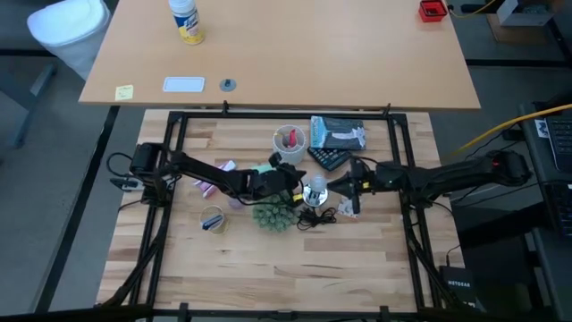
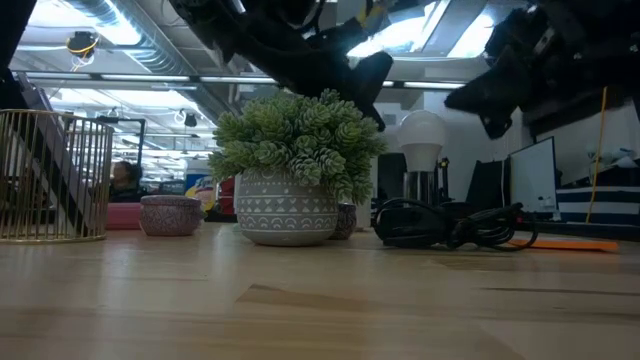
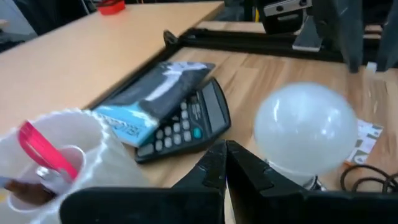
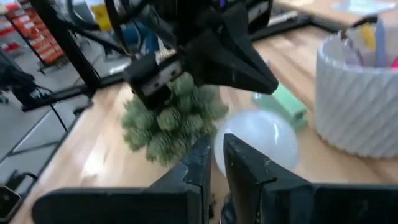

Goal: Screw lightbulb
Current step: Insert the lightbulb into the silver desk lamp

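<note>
The lightbulb (image 1: 315,190) stands upright at mid-table, white globe up (image 2: 422,135), its grey base (image 2: 420,187) down in a socket whose black cord (image 2: 450,225) coils beside it. My left gripper (image 3: 225,163) is shut and hovers just to the bulb's left and a little above it (image 2: 375,75), touching nothing. My right gripper (image 4: 214,163) is slightly open, with nothing between its fingers. It hangs to the bulb's right, above the table (image 2: 495,115), pointing at the globe (image 4: 261,143).
A green spiky plant in a patterned pot (image 2: 295,165) stands right beside the bulb on its near-left side. Behind are a white ribbed cup with pens (image 1: 289,140), a calculator (image 3: 186,127) and a blue-and-black packet (image 1: 338,132). A wire basket (image 2: 50,175) is at the left.
</note>
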{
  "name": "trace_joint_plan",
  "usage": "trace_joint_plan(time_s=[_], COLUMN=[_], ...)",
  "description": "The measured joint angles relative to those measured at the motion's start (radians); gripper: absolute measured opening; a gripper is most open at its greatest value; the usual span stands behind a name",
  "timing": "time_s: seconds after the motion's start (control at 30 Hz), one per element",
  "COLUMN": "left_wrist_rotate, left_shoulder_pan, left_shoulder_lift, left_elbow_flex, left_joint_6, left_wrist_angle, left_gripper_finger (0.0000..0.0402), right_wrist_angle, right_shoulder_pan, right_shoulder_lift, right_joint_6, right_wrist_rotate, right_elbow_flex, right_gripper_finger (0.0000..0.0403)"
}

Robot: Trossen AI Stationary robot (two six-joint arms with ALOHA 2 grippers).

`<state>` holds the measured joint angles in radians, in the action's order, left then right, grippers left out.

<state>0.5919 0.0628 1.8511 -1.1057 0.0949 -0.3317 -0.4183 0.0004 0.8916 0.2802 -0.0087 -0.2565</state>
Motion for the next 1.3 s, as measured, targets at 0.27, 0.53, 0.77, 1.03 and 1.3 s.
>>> trace_joint_plan(time_s=[0.27, 0.53, 0.77, 1.03, 1.3], left_wrist_rotate=[-0.009, -0.194, -0.335, -0.394, -0.332], left_shoulder_pan=[0.018, 0.038, 0.041, 0.04, 0.033], left_shoulder_lift=[-0.064, -0.066, -0.048, 0.018, 0.037], left_elbow_flex=[0.0, 0.0, -0.001, -0.001, -0.001], left_joint_6=[-0.036, -0.001, 0.07, 0.083, 0.064], left_wrist_angle=[-0.003, -0.027, -0.02, -0.045, -0.097], left_gripper_finger=[0.0001, 0.0001, 0.0001, 0.0001, 0.0001], right_wrist_angle=[0.0, 0.032, 0.132, 0.09, -0.03], right_shoulder_pan=[0.0, -0.001, -0.001, -0.001, 0.0], right_shoulder_lift=[-0.127, -0.122, -0.105, -0.011, 0.109], right_joint_6=[-0.03, -0.084, -0.084, -0.084, -0.079], right_wrist_rotate=[0.166, 0.275, 0.315, 0.313, 0.277], right_elbow_flex=[0.0, 0.0, 0.0, 0.004, 0.004], right_gripper_finger=[0.005, 0.005, 0.005, 0.005, 0.005])
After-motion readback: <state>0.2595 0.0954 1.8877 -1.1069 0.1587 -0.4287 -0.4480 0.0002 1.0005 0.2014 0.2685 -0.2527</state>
